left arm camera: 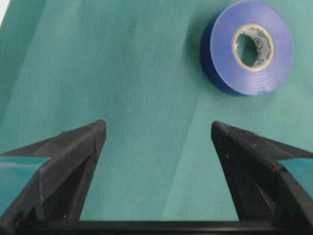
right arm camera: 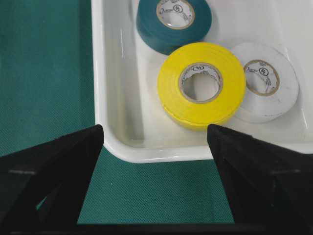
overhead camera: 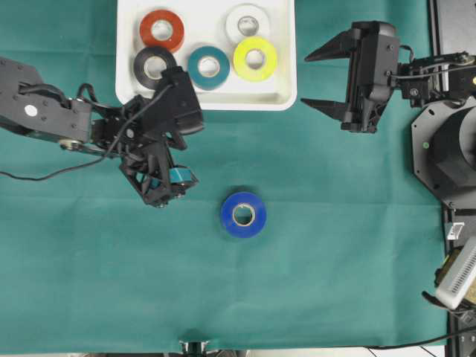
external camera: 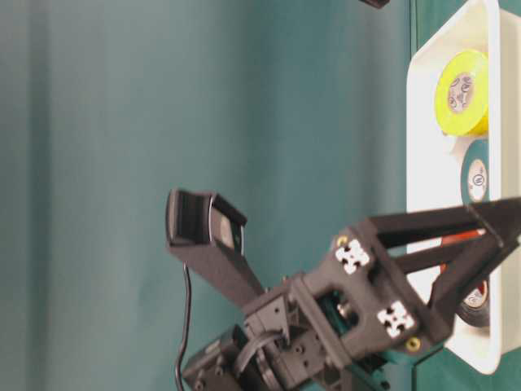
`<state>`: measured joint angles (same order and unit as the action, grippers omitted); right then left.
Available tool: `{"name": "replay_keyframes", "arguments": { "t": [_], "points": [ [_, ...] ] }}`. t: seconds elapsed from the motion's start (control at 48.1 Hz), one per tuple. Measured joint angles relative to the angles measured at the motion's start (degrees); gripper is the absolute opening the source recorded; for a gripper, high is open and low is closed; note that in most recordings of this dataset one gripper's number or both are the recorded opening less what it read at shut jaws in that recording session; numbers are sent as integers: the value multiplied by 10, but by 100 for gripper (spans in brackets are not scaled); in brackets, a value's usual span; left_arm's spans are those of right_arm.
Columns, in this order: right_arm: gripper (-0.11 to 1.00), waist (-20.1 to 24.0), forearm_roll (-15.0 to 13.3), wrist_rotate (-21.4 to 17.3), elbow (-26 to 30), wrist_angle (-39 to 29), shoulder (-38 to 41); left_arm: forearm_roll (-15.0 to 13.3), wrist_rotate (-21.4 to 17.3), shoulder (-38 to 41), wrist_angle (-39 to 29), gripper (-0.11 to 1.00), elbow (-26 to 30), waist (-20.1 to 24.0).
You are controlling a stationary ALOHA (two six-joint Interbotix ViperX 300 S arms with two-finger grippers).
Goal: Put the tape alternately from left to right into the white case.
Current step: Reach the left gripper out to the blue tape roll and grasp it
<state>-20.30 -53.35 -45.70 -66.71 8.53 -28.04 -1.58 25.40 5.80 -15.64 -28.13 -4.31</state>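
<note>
Left gripper [left arm camera: 156,142] gapes — blue tape [left arm camera: 247,46] just beyond.

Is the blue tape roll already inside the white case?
No, the blue roll lies on the green cloth, apart from the white case.

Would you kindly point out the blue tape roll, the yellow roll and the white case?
blue tape roll [overhead camera: 243,215], overhead view, its ring face.
yellow roll [right arm camera: 201,84], right wrist view, its top face.
white case [overhead camera: 223,100], overhead view, bare floor.

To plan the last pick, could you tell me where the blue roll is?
In the overhead view the blue roll lies on the green cloth, below the case, right of the left gripper.
</note>
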Motion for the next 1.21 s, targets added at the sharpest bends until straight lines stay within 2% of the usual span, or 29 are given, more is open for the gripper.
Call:
{"name": "replay_keyframes", "arguments": {
  "t": [0.811,0.894,1.061,1.206],
  "points": [
    [79,3,0,0,0,-1,0,0,4,138,-69,100,171,-33],
    [79,3,0,0,-1,-1,1,0,15,149,-73,100,182,-37],
    [79,3,0,0,-1,-1,1,0,64,168,-83,100,198,-38],
    [79,3,0,0,-3,-1,1,0,82,172,-86,99,199,-38]
  ]
}}
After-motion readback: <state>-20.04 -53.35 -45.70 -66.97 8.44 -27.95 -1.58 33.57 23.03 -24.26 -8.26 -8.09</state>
